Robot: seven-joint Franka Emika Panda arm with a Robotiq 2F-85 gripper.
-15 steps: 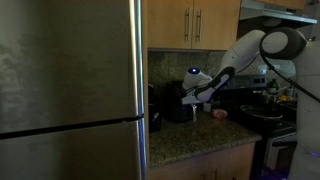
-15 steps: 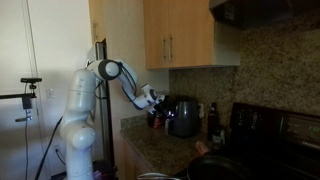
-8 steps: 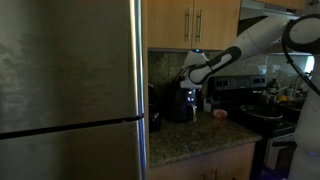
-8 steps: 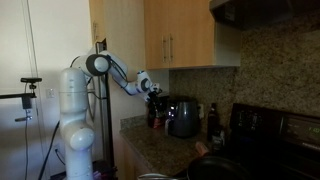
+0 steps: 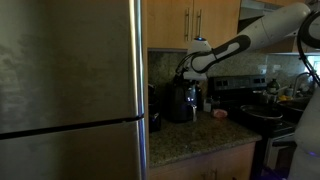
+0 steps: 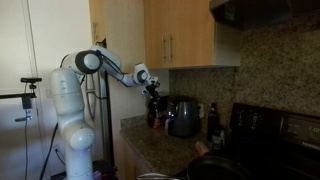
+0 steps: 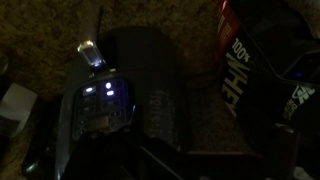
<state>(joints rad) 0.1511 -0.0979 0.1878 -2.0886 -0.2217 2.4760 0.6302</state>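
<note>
While the gripper (image 6: 155, 86) hangs open and empty above the air fryer (image 5: 181, 102) at the counter's (image 5: 195, 137) back edge, you are lifting away.

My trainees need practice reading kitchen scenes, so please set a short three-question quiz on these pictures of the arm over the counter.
1. True or false: the gripper is clamped on a cabinet handle.
2. Multiple choice: in the first exterior view, what stands on the counter right below the gripper? A) a dark air fryer B) a toaster C) a fruit bowl
3. Short answer: what lies beside the air fryer in the wrist view?

Key
1. False: its jaws are open and it hangs in the air, holding nothing.
2. A: the air fryer is right below it.
3. A dark bag with red and white print.
</note>
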